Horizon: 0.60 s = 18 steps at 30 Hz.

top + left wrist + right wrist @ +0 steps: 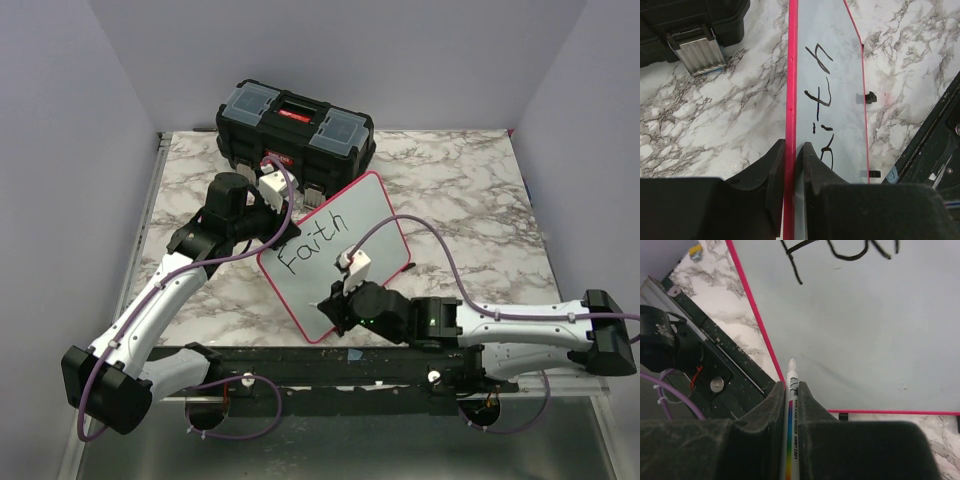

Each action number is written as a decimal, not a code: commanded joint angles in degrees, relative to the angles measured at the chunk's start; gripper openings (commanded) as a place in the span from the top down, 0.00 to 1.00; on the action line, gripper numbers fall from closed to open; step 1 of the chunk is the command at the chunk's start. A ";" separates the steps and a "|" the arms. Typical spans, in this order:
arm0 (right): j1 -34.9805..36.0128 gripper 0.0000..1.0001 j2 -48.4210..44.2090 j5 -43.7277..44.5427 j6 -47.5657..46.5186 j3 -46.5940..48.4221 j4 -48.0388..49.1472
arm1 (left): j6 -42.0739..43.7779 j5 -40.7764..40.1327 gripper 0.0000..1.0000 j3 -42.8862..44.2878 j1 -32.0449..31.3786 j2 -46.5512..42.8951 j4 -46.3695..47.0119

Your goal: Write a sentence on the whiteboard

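The whiteboard [372, 222] with its thin red rim [791, 75] is tilted over the marble table, and the word "Faith" [312, 241] is written in black near its upper edge. My left gripper [288, 212] is shut on the board's left rim, one finger on each face [792, 148]. The lettering [821, 95] runs away from those fingers. My right gripper [337, 300] is shut on a white marker [793, 440] with a rainbow stripe. The marker's tip points at the blank board [865, 325] near its lower left corner, below the letters [840, 251]. Whether the tip touches is unclear.
A black toolbox [295, 125] with red labels stands at the back of the table, just behind the board, and its metal clasp [697, 50] shows in the left wrist view. A black base rail [330, 365] runs along the near edge. Marble table top [470, 190] lies to the right.
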 commanded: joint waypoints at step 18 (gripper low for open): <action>6.63 0.99 13.09 15.53 -6.53 8.17 12.01 | 2.78 -3.06 1.00 -0.77 -0.10 -0.88 2.35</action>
